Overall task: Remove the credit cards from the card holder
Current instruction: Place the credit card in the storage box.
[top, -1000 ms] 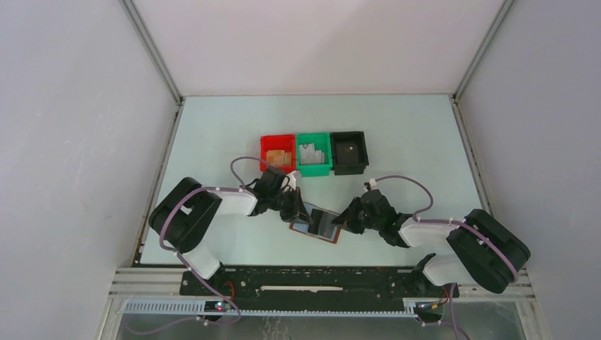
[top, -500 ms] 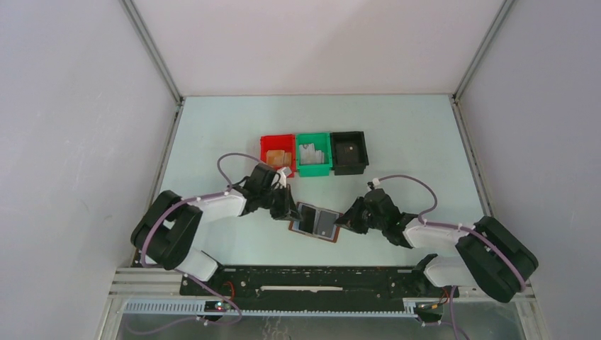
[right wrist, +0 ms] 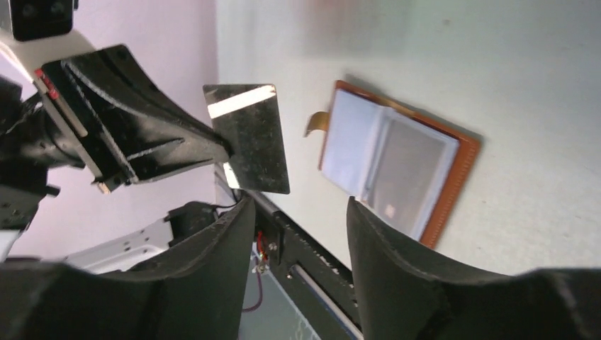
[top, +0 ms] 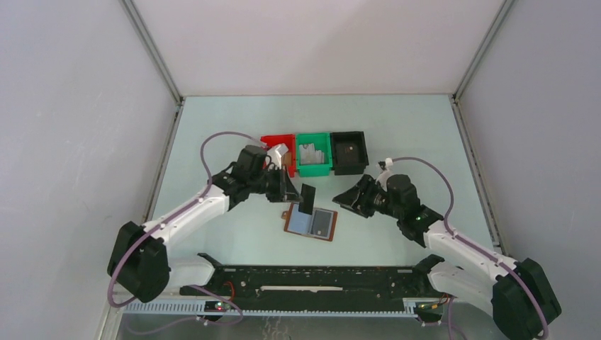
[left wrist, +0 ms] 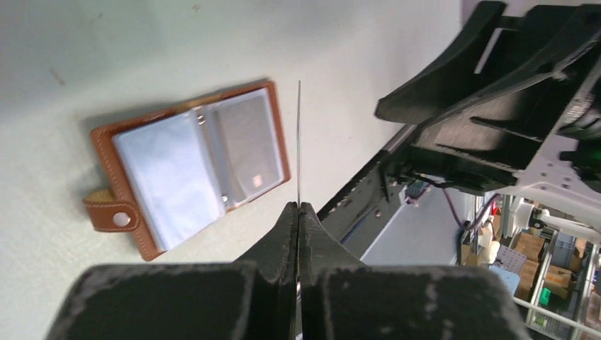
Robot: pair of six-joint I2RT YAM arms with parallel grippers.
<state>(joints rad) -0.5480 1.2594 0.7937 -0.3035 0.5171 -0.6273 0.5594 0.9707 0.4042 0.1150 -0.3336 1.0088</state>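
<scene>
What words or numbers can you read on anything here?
No text can be read anywhere.
The thin black card in the left end effector: a pale stripe, no letters visible.
The open brown leather card holder: a small reddish mark on the card inside, too blurred to read.

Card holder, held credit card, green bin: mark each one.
card holder (top: 299, 222), top external view, left blue-grey panel.
credit card (right wrist: 248, 138), right wrist view, middle of its dark face.
green bin (top: 314, 171), top external view, near wall.

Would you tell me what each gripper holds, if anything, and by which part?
The left gripper pinches a dark credit card by one edge, clear of the card holder; the right gripper holds nothing.
</scene>
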